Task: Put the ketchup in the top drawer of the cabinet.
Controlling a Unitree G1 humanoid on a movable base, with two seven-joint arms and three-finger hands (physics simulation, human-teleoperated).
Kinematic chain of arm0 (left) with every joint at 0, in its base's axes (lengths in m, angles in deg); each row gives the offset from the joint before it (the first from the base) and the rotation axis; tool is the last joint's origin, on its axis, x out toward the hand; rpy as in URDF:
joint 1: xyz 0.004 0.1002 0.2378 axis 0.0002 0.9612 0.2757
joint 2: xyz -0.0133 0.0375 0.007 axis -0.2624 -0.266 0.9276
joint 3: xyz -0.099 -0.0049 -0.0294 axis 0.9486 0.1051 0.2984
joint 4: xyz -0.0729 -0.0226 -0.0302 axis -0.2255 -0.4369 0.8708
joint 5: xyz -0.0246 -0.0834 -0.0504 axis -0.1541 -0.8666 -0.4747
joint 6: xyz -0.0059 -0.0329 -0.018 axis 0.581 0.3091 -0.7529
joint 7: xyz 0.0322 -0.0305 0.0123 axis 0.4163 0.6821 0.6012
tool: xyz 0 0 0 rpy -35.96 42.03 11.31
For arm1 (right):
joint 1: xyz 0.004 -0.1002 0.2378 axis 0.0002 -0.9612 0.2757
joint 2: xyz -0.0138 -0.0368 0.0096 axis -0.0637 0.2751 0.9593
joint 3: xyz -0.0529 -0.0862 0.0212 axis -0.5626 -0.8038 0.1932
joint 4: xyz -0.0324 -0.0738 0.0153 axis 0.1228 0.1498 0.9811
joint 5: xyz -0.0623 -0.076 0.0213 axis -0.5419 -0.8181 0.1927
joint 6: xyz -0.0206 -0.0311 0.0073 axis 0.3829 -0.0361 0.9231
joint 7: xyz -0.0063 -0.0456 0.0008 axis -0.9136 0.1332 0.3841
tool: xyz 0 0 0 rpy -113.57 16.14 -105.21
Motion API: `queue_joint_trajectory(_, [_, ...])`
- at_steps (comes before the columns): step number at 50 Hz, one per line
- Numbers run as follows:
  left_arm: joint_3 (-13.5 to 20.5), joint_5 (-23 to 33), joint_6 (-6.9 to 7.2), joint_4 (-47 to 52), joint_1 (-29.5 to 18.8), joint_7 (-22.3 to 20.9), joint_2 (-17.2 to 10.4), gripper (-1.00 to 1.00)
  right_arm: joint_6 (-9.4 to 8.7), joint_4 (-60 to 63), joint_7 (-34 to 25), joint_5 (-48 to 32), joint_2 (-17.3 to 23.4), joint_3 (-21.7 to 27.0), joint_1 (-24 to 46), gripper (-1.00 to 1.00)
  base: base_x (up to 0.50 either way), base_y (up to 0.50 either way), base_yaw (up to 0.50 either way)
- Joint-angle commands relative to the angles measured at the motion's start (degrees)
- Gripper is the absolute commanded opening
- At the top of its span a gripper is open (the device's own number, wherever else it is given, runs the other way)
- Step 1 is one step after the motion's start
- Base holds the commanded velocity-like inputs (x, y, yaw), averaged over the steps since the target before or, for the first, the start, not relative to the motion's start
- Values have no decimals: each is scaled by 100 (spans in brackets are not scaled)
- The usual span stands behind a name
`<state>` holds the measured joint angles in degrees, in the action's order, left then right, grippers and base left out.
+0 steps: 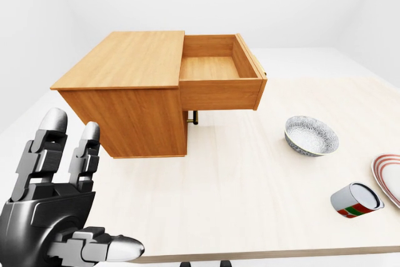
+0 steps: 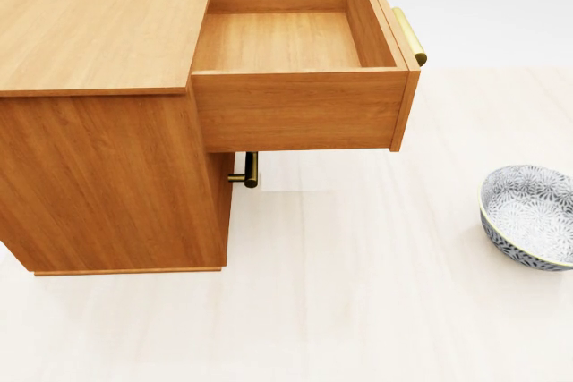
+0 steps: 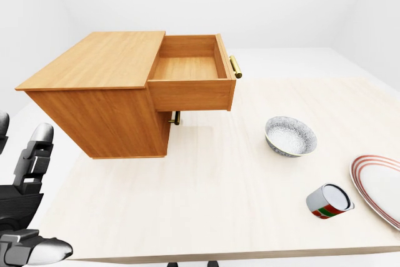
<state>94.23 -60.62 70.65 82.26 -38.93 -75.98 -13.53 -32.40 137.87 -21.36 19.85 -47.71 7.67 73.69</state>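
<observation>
**Left hand up and open, drawer open and empty, can standing on the table**

Showing one hand only: left hand (image 1: 62, 217), sitting low at the left of the left-eye view, well apart from everything on the table (image 1: 237, 179). Pointing two fingers (image 1: 47, 148) straight up, side by side with a gap between them. Sticking the thumb (image 1: 109, 249) out sideways toward the right of the view. Spreading wide, holding nothing, touching nothing.

Counting:
- 1 cabinet (image 1: 125, 73), wooden, standing on the table at upper left of the eye views.
- 1 top drawer (image 2: 295, 109), standing pulled fully out toward the right of the head view, with 1 brass handle (image 2: 409, 35) on its right-hand face.
- 1 second brass handle (image 2: 249, 170), peeking out below the open drawer, on the cabinet face.
- 1 bowl (image 1: 311, 136), patterned blue-grey, sitting upright on the table right of the cabinet, apart from it.
- 1 plate (image 3: 381, 189), white with red rim rings, lying at the right edge, partly cropped.
- 1 can (image 3: 328, 201), red, green and white label, standing upright just beside the plate's left rim, below and right of the bowl.

Containers:
- Drawer: showing bare wood floor only.
- Bowl: showing only its inner pattern.
- Plate: showing bare on the visible part.

Task thing: taking the can as the only candidate for the ketchup; cannot tell from the label. Standing on the table, well apart from the drawer and from the hand.
</observation>
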Motion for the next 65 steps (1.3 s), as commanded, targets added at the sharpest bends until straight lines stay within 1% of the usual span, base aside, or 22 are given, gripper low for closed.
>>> queue_joint_trajectory(1, [10, 0, -16, 0, 15, -3, 2, 100, 0, -621, 0, -726, -24, 302, 111, 100, 0, 0, 0])
queue_joint_trajectory(4, [-32, 32, -53, 0, 35, 7, -13, 100, 0, -739, 0, -771, -136, 232, 70, 100, 0, 0, 0])
queue_joint_trajectory(7, [-101, 112, -17, 0, 2, 19, 7, 100, 0, -831, 0, -825, -290, 71, 31, 100, 0, 0, 0])
queue_joint_trajectory(11, [-64, 90, 23, 0, -21, 13, 16, 100, 0, -1033, 0, -910, -430, -103, -75, 100, 0, 0, 0])
queue_joint_trajectory(13, [-58, 116, 122, 0, -100, 9, 64, 100, 0, -1132, 0, -969, -439, -161, -99, 100, 0, 0, 0])
queue_joint_trajectory(17, [-81, 156, 107, 0, -82, -16, 89, 100, 0, -1305, 0, -994, -486, -228, -126, 100, 0, 0, 0])
queue_joint_trajectory(22, [-115, 202, 99, 0, -75, -31, 103, 100, 0, -1584, 0, -1258, -600, -593, -175, 100, 0, 0, 0])
queue_joint_trajectory(27, [-94, 205, 168, 0, -124, -46, 140, 100, 0, -1837, 0, -1754, -652, -1033, -174, 100, 0, 0, 0])
queue_joint_trajectory(30, [-131, 238, 100, 0, -67, -61, 138, 100, 0, -2083, 0, -1864, -636, -1271, -103, 100, 0, 0, 0])
queue_joint_trajectory(32, [-174, 258, 17, 0, -7, -61, 111, 100, 0, -2311, 0, -1909, -613, -1386, -95, 100, 0, 0, 0])
queue_joint_trajectory(34, [-179, 257, 35, 0, -31, -35, 96, 100, 0, -2428, 0, -1919, -591, -1439, -94, 100, 0, 0, 0])
queue_joint_trajectory(35, [-148, 236, 100, 0, -84, -15, 99, 100, 0, -2516, 0, -1943, -586, -1496, -99, 100, 0, 0, 0])
queue_joint_trajectory(37, [-123, 224, 149, 0, -117, -31, 127, 100, 0, -2596, 0, -1980, -572, -1549, -105, 100, 0, 0, 0])
queue_joint_trajectory(41, [-159, 274, 87, 0, -67, -66, 151, 100, 0, -2704, 0, -2087, -507, -1693, -89, 100, 0, 0, 0])
queue_joint_trajectory(43, [-161, 300, 120, 0, -86, -91, 191, 100, 0, -2741, 0, -2142, -497, -1751, -92, 100, 0, 0, 0])
queue_joint_trajectory(49, [-201, 355, 116, 0, -77, -128, 225, 100, 0, -2887, 0, -2306, -439, -1925, -28, 100, 0, 0, 0])
queue_joint_trajectory(54, [-214, 395, 160, 0, -107, -142, 261, 100, 0, -2900, 0, -2430, -452, -2092, 1, 100, 0, 0, 0])
queue_joint_trajectory(57, [-189, 341, 120, 0, -81, -122, 210, 100, 0, -3061, 0, -2449, -460, -2205, 11, 100, 0, 0, 0])
queue_joint_trajectory(60, [-206, 371, 169, 0, -124, -117, 234, 100, 0, -3202, 0, -2484, -441, -2287, 3, 100, 0, 0, 0])
queue_joint_trajectory(61, [-257, 428, 151, 0, -108, -123, 248, 100, 0, -3235, 0, -2488, -431, -2306, 1, 100, 0, 0, 0])
queue_joint_trajectory(63, [-402, 569, 57, 0, -28, -151, 266, 100, 0, -3309, 0, -2501, -453, -2342, -28, 100, 0, 0, 0])
queue_joint_trajectory(65, [-467, 619, 39, 0, -22, -137, 247, 100, 0, -3377, 0, -2512, -467, -2369, -45, 100, 0, 0, 0])
